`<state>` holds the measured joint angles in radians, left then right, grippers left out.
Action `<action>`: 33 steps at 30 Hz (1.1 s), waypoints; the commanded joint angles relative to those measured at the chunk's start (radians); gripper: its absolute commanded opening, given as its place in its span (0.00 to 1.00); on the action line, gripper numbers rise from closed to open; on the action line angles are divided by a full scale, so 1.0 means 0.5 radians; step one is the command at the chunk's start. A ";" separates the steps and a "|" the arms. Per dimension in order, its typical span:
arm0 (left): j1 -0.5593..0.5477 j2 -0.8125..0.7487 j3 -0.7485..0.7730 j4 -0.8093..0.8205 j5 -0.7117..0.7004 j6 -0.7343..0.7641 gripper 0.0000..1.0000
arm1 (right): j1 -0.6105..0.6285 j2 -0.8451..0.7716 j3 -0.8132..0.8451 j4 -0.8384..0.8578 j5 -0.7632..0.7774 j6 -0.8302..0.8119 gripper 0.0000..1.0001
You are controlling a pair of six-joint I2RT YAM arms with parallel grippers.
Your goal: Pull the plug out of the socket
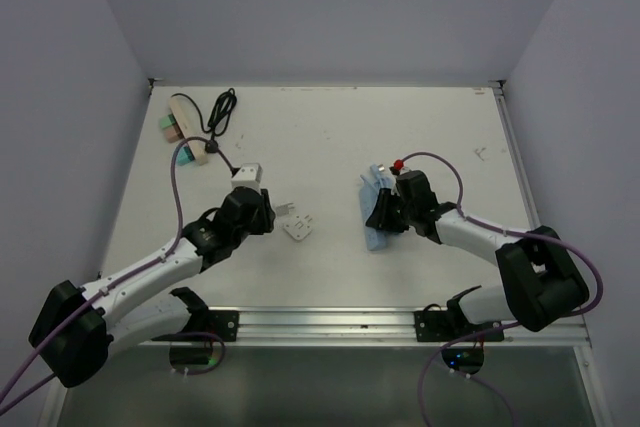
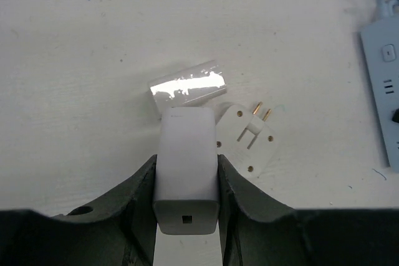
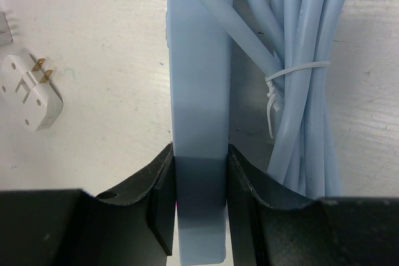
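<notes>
Plug point(image 2: 186, 154), a white block, is sitting pinched in the left gripper point(image 2: 186, 175), its long axis running straight out along the fingers and away from the arm bases. Well apart to its right, the pale blue socket strip point(image 3: 198, 91) is being clamped edge-on by the right gripper point(image 3: 199, 160), beside its bundled cable point(image 3: 305, 60). Between them a small two-pin adapter point(image 2: 244, 136) is lying loose on the table point(image 1: 400, 127). Nothing is joining plug and strip.

Far table point(image 1: 420, 127) open; plug adapter point(image 1: 298, 227) lies mid-table; beige strip point(image 1: 186, 128) blocks far-left corner.
</notes>
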<state>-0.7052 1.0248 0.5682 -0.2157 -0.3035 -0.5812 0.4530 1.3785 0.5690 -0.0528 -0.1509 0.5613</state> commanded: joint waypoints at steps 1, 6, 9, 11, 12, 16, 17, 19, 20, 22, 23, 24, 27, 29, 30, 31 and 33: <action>0.063 -0.098 -0.102 0.054 -0.117 -0.184 0.04 | -0.022 0.059 -0.092 -0.284 0.231 -0.055 0.00; 0.067 -0.071 -0.234 0.164 -0.056 -0.234 0.13 | -0.022 0.059 -0.092 -0.281 0.225 -0.058 0.00; 0.079 -0.022 -0.293 0.305 0.011 -0.249 0.14 | -0.022 0.056 -0.092 -0.284 0.219 -0.061 0.00; 0.100 0.033 -0.305 0.364 0.064 -0.264 0.15 | -0.019 0.056 -0.092 -0.284 0.219 -0.058 0.00; 0.100 0.058 -0.299 0.397 0.097 -0.279 0.15 | -0.019 0.050 -0.095 -0.284 0.222 -0.058 0.00; 0.122 0.174 -0.299 0.554 0.235 -0.310 0.16 | -0.019 0.035 -0.098 -0.284 0.222 -0.064 0.00; 0.125 0.184 -0.317 0.591 0.272 -0.322 0.16 | -0.022 0.038 -0.098 -0.284 0.216 -0.061 0.00; 0.140 0.199 -0.339 0.670 0.340 -0.365 0.18 | -0.019 0.038 -0.101 -0.284 0.219 -0.061 0.00; 0.143 0.202 -0.354 0.686 0.352 -0.375 0.19 | -0.019 0.038 -0.101 -0.284 0.216 -0.061 0.00; 0.158 0.199 -0.372 0.686 0.349 -0.393 0.24 | -0.022 0.035 -0.101 -0.284 0.216 -0.067 0.00; 0.165 0.193 -0.379 0.674 0.340 -0.399 0.25 | -0.022 0.029 -0.104 -0.284 0.213 -0.067 0.00; 0.171 0.190 -0.385 0.646 0.319 -0.405 0.26 | -0.019 0.026 -0.101 -0.284 0.216 -0.067 0.00; 0.226 0.132 -0.418 0.564 0.261 -0.439 0.37 | -0.019 0.032 -0.101 -0.281 0.207 -0.067 0.00; 0.257 0.116 -0.437 0.490 0.233 -0.461 0.43 | -0.019 0.035 -0.101 -0.281 0.207 -0.070 0.00; 0.275 0.110 -0.443 0.472 0.220 -0.476 0.48 | -0.022 0.032 -0.098 -0.281 0.210 -0.067 0.00; 0.309 0.104 -0.461 0.459 0.217 -0.476 0.59 | -0.022 0.029 -0.098 -0.284 0.207 -0.067 0.00; 0.342 0.092 -0.483 0.453 0.245 -0.476 0.66 | -0.022 0.026 -0.101 -0.284 0.201 -0.070 0.00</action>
<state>-0.5602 1.0897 0.3470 0.0212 -0.1608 -0.7975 0.4522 1.3720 0.5652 -0.0525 -0.1478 0.5606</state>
